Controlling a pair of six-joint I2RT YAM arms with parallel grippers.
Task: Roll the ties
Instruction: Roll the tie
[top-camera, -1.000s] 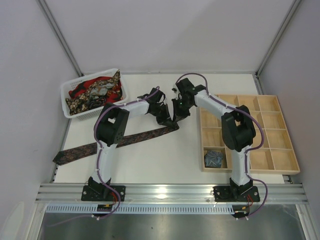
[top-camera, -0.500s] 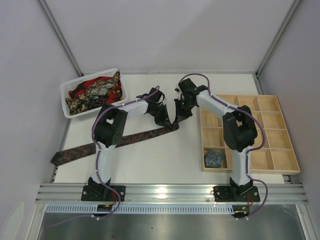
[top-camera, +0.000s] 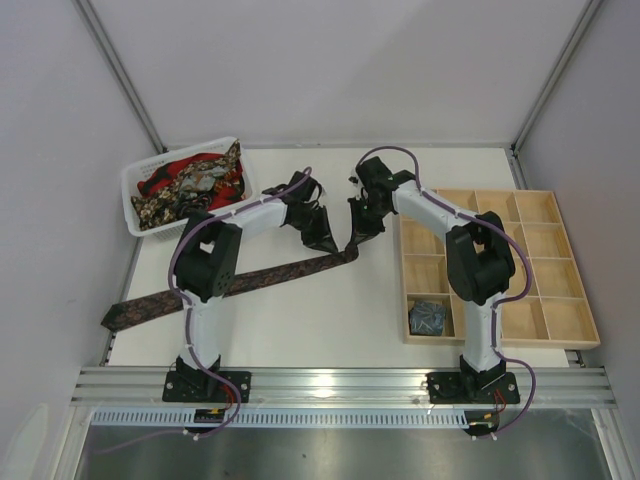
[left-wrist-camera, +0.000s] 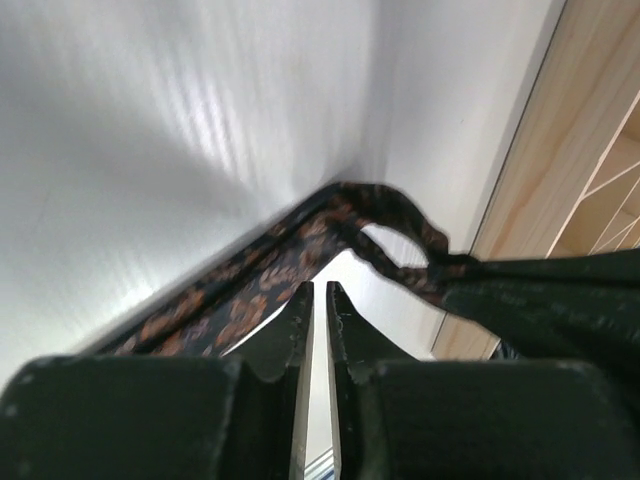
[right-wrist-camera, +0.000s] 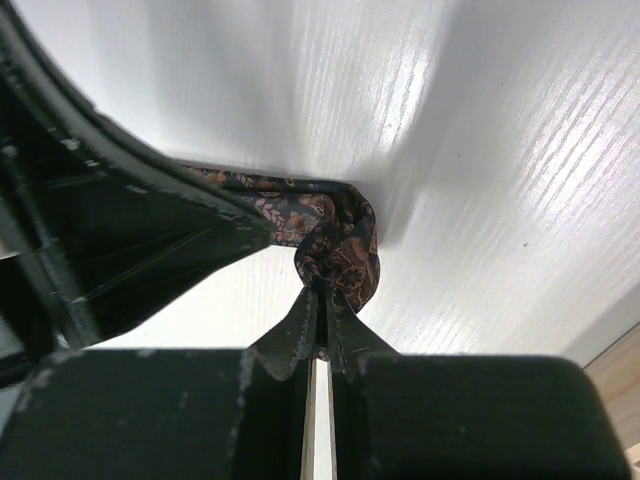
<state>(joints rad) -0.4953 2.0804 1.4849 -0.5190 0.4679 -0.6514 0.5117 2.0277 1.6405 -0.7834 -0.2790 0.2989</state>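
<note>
My right gripper is clamped on the folded narrow end of the dark brown-maroon tie, holding it just above the tabletop, near the rim of the wooden tray. My left gripper, pinched together a second ago, now stands a slit apart with nothing between its fingers, and it has drawn back from the fold, away from the tray. I judge the handover done: the first turn of the roll depends on one grip alone, and the loop looks loose enough to spring open.

The rest of the tie runs flat and unrolled away from the tray, its wide end lying at the tabletop edge farthest from it. A grey-blue coil sits in the tray's nearest compartment on the side facing the tie. More ties wait in the white basket, well apart from the tray. Bare tabletop between the tie and the tray's near corner leaves room to roll, but the tray rim stands close beside my right gripper.
</note>
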